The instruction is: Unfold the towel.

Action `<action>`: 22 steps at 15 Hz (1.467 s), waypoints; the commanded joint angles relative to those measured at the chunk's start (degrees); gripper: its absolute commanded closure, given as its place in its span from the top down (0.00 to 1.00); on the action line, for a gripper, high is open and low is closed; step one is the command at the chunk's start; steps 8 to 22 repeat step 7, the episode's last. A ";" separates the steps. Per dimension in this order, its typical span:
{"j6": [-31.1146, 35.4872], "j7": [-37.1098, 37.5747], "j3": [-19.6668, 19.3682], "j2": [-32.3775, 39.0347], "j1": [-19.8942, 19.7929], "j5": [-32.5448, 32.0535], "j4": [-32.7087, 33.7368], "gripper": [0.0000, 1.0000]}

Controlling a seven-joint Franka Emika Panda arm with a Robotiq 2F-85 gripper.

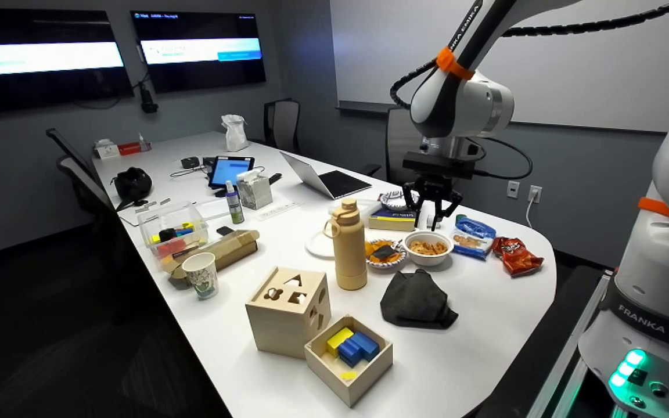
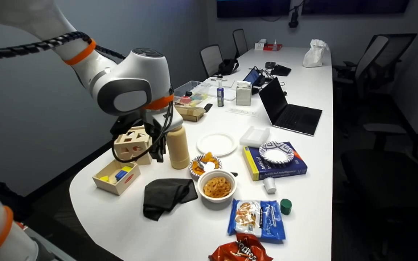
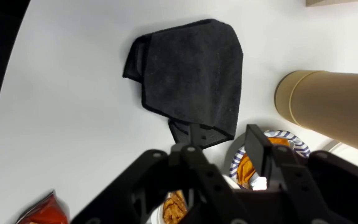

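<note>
The towel is a dark grey cloth. It lies folded and bunched on the white table in both exterior views (image 1: 416, 301) (image 2: 165, 195). In the wrist view the towel (image 3: 193, 73) has its main layer folded over, with corners sticking out at the left and at the bottom. My gripper (image 3: 224, 138) is open and empty, its two fingers apart. One finger overlaps the towel's lower corner in the wrist view. In an exterior view the gripper (image 1: 427, 219) hangs above the table, apart from the towel. In an exterior view the gripper (image 2: 158, 154) is partly hidden by cables and the arm.
A tan bottle (image 1: 350, 249), a bowl of snacks (image 1: 427, 248) and a striped chip bowl (image 2: 193, 166) stand close to the towel. A wooden shape box (image 1: 288, 313) and an open box of blocks (image 1: 349, 360) are nearby. Snack bags (image 2: 256, 219) (image 2: 241, 250) lie near the edge.
</note>
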 commanded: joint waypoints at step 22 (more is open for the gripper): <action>-4.39 -1.57 3.01 -2.25 -3.11 -0.58 0.83 1.00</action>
